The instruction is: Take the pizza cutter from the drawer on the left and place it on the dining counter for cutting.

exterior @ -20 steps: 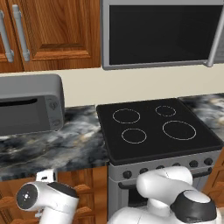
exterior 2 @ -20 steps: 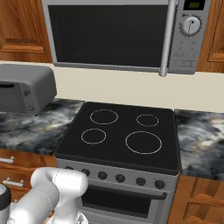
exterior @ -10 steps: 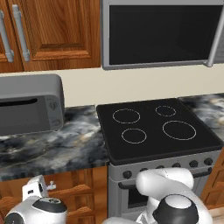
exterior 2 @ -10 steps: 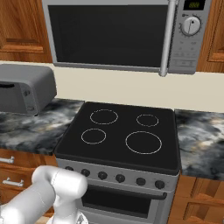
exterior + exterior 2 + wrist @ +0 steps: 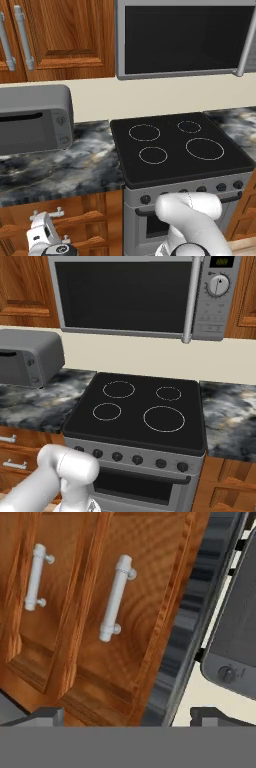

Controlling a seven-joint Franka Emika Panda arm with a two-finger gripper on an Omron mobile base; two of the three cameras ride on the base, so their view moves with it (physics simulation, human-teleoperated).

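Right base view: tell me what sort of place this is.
A home kitchen, rendered rather than real. A black four-ring stove sits between dark marbled worktops, a silver microwave hangs above it, and a grey toaster oven stands to one side.

black stove, microwave above; toaster oven left
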